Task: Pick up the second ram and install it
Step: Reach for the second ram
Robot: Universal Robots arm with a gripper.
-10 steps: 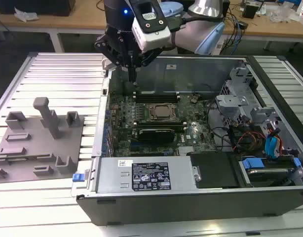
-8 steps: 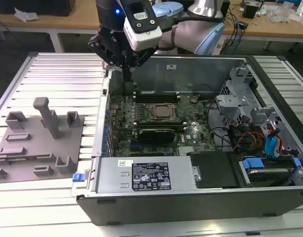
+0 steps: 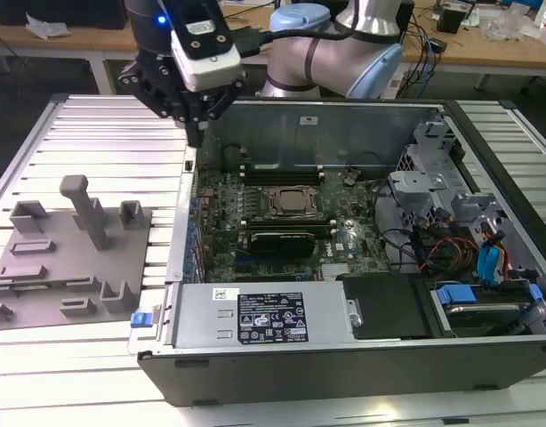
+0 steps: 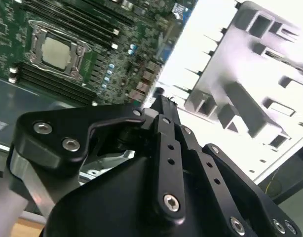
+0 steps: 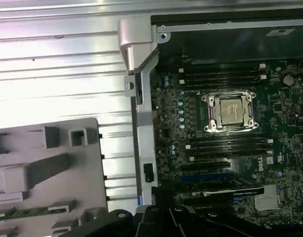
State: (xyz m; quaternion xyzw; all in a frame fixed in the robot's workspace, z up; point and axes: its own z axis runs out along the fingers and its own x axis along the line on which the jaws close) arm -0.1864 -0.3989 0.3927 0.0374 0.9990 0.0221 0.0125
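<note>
My gripper (image 3: 194, 140) hangs over the case's wall on the exterior view's left, between the grey holder tray (image 3: 42, 267) and the motherboard (image 3: 282, 218). In the second wrist view its black fingers (image 4: 164, 123) meet at the tips, shut, with nothing visible between them. A thin green stick, apparently the second ram (image 5: 25, 213), lies in a slot of the grey tray (image 5: 48, 168) in the first wrist view. The square processor socket (image 5: 229, 111) sits between rows of long black memory slots (image 5: 223, 76).
The open computer case (image 3: 300, 111) holds a power supply box (image 3: 260, 313) at the front, drive bays and cables (image 3: 473, 258) on the exterior view's right, and a black card (image 3: 277, 242) below the socket. A ribbed metal table (image 3: 104, 133) lies under everything.
</note>
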